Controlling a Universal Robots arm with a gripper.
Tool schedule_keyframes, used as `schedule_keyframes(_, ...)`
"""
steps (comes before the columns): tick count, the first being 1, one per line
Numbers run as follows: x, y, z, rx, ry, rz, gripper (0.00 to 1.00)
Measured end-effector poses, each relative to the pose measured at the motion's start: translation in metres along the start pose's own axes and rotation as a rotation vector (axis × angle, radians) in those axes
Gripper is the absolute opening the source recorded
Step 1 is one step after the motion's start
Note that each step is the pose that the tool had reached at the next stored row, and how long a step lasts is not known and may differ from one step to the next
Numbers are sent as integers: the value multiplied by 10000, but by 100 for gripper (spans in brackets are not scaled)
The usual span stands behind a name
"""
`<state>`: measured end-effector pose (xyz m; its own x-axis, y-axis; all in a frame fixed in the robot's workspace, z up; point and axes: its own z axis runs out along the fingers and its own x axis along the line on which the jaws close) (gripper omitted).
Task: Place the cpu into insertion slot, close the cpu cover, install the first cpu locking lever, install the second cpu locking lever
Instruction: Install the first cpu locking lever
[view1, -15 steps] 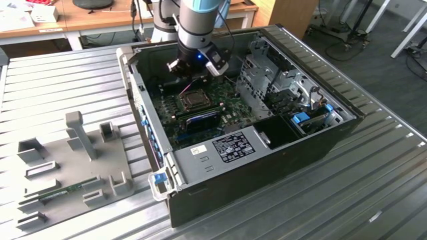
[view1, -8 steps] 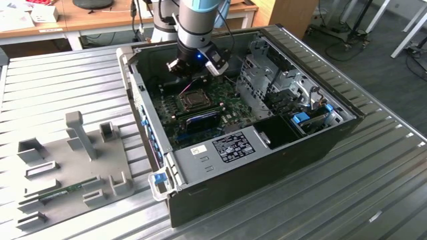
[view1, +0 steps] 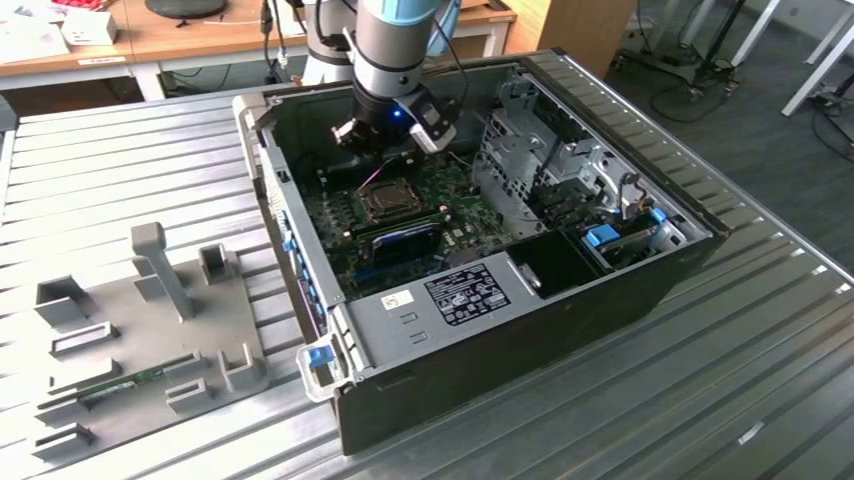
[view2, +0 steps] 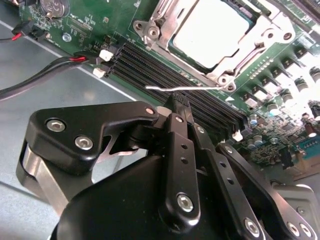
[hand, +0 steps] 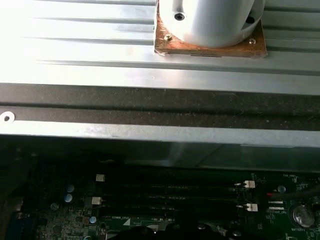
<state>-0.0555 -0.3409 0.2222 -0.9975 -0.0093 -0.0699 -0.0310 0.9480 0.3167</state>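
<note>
The small flat square cpu with its dull grey metal top (view2: 210, 32) is lying in the insertion slot (view2: 150, 31), the silvery-rimmed square socket on the green circuit board (view2: 280, 100), and the thin silvery cpu cover (view2: 255, 47) looks to be down flat around it, the chip showing through its window. In the exterior view the socket sits towards the far edge of the board, inside the open black computer case (view1: 534, 330) on the ribbed metal table (view1: 134, 160). Between the socket and the long black memory slots (view2: 165, 75) a thin silvery wire locking lever (view2: 185, 88) stands out along the socket's edge, raised clear of the board rather than tucked down. The black gripper (view2: 180, 102) has its two fingers pressed together with nothing that I can see between them, and their tips sit just at that lever, touching it or very nearly. So I'd say placing the chip and closing the cover are done and a locking lever is the step in hand, though I cannot tell whether it is the first or the second. To my eye that step calls for the rod to be pressed down towards the board and hooked sideways under its catch, without the tips slipping off onto the memory slots. Red and black cables (view2: 50, 67) lie off the board's edge, well apart.
</note>
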Motion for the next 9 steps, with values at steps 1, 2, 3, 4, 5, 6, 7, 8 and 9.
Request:
schedule_keyframes(1,0,-6,-2,2,0,0,10)
schedule_keyframes(2,0,-11,-4,4,0,0,10)
schedule_keyframes(3,0,-15,-5,7,-1,0,10)
schedule_keyframes(4,1,-17,-5,8,-1,1,10)
schedule_keyframes(5,1,-18,-4,9,0,1,10)
schedule_keyframes(6,1,-19,0,6,-2,0,10)
schedule_keyframes(7,1,-20,2,7,-1,0,10)
schedule_keyframes(8,1,-20,2,10,1,0,10)
schedule_keyframes(9,1,-20,2,12,0,0,10)
